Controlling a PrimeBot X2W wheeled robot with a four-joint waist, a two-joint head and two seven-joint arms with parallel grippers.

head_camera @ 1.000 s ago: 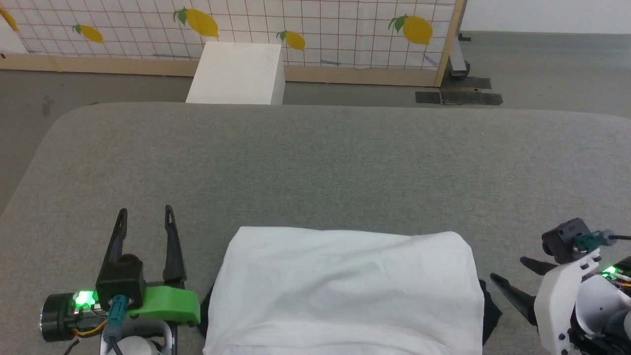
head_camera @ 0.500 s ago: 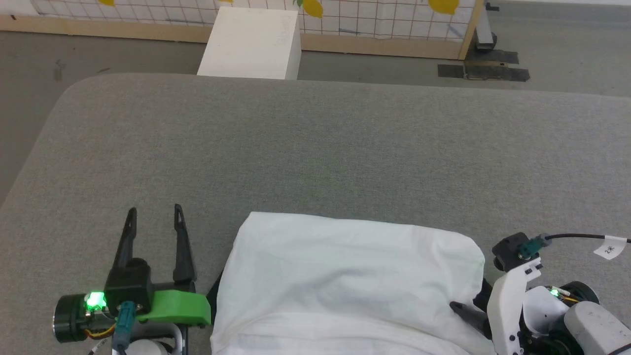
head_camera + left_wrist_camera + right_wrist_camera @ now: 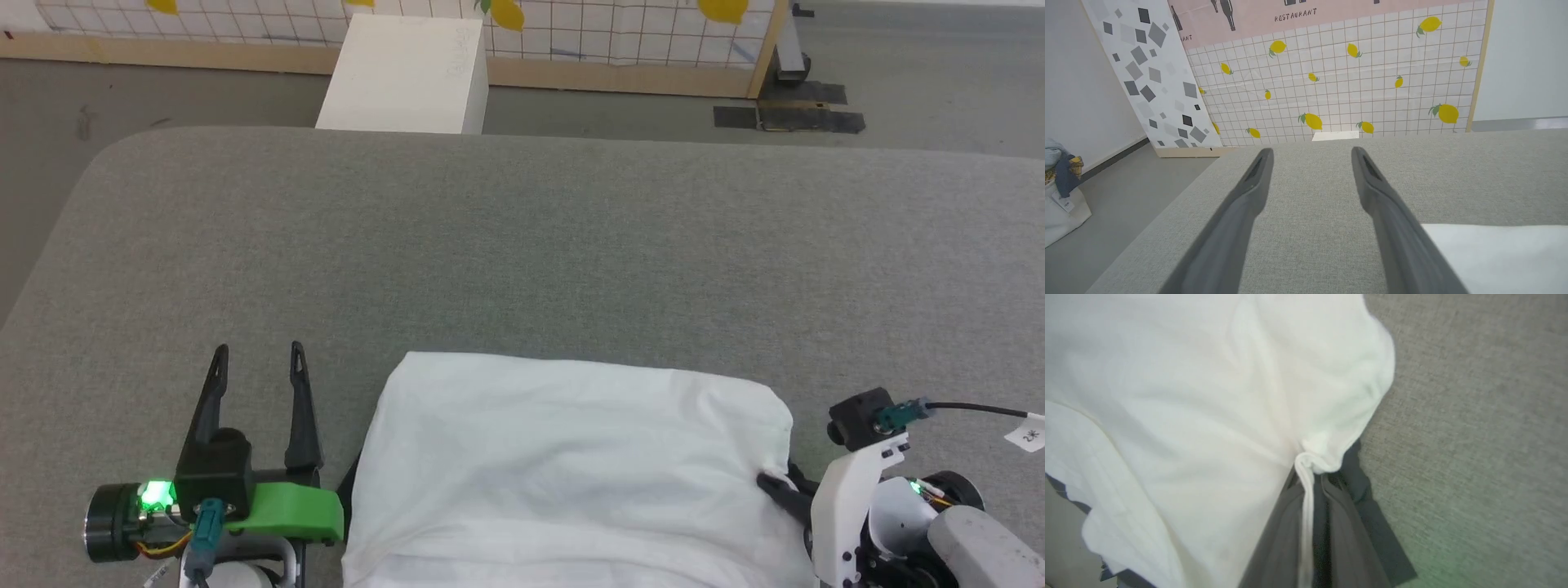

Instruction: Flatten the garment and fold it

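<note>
The garment [image 3: 571, 465] lies folded on the grey table at the near edge, white body on top, with black cloth peeking out at its left and right sides. My right gripper [image 3: 774, 483] is shut on the garment's right edge; in the right wrist view a pinched ridge of white cloth [image 3: 1306, 473] runs between its fingers, black fabric beneath. My left gripper [image 3: 257, 353] is held open above the table just left of the garment, nothing between its fingers [image 3: 1372, 183]. The garment's white corner [image 3: 1494, 257] shows at the lower right of the left wrist view.
The grey padded table [image 3: 522, 245] stretches far beyond the garment. A white box [image 3: 404, 73] stands on the floor behind it, before a lemon-patterned screen [image 3: 1339, 81]. A bag with clothes [image 3: 1061, 192] sits on the floor at the left.
My right gripper has moved in to the garment's right edge and shut on the white cloth. The head camera has tilted down. The left gripper stays still and open.
</note>
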